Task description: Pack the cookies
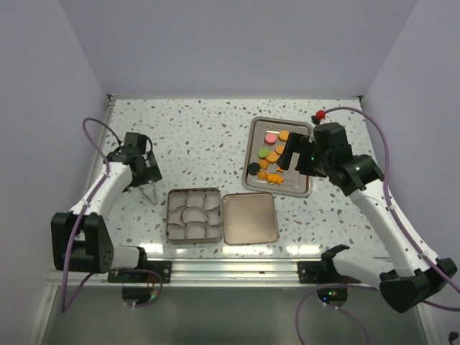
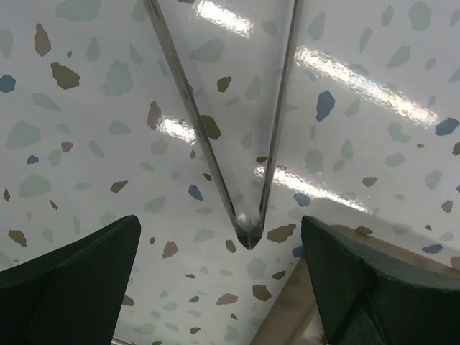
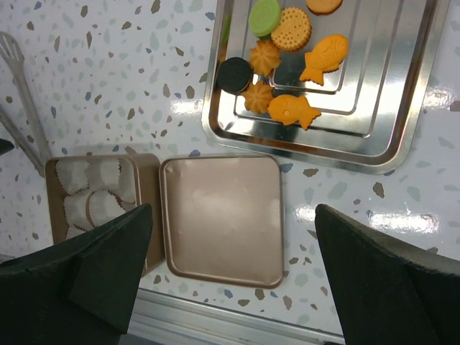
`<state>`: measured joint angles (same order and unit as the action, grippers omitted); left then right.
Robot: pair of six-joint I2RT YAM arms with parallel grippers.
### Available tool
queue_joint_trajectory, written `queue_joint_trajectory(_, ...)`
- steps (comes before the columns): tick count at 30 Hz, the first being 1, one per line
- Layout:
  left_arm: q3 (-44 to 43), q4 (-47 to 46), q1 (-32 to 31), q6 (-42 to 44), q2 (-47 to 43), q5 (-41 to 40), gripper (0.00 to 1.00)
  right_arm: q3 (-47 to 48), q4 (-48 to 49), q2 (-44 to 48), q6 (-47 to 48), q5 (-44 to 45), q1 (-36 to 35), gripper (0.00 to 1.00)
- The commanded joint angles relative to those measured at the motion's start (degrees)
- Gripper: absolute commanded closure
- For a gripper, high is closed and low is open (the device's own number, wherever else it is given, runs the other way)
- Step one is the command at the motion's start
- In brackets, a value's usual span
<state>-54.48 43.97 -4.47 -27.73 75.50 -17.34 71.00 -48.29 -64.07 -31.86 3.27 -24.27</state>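
The cookies (image 1: 273, 157) lie on a steel tray (image 1: 279, 190) at the right: mostly orange ones, plus a pink one (image 1: 270, 138), a green one (image 1: 264, 152) and a black one (image 1: 254, 167). In the right wrist view I see fish-shaped and round orange cookies (image 3: 291, 29) and the black one (image 3: 235, 73). My right gripper (image 1: 295, 157) hovers open over the tray's right side, holding nothing; in its own view the gripper (image 3: 233, 208) frames the lid. My left gripper (image 2: 219, 219) is open above the joined end of metal tongs (image 2: 248, 230), apart from them.
A gold box (image 1: 192, 214) lined with white paper cups sits at the front centre, its lid (image 1: 249, 218) lying beside it on the right. The tongs (image 1: 149, 192) lie left of the box. The red thing by the tray is part of my right arm.
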Motion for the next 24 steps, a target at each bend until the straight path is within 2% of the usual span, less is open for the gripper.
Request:
queue_joint_trajectory(1, -0.98, -4.76, 4.02, 1.44, 4.20, -1.21, 0.00, -0.95, -4.26, 2.37, 1.88, -1.68, 0.10, 0.01)
queue_joint_trajectory(6, -0.19, -12.39, 5.88, 5.22, 9.65, 2.74, 0.00, -2.01, -5.05, 2.73, 4.25, -1.77, 0.10, 0.01)
queue_joint_trajectory(11, 0.07, -16.36, 5.96, 5.67, 8.88, 5.73, 0.00, -1.04, -4.97, 1.41, 5.92, -2.30, 0.10, 0.01)
queue_joint_trajectory(24, -2.65, -16.19, 7.37, 3.12, 17.74, 3.54, 0.00, 3.00, -6.72, -2.81, 10.14, -1.34, 0.10, 0.01)
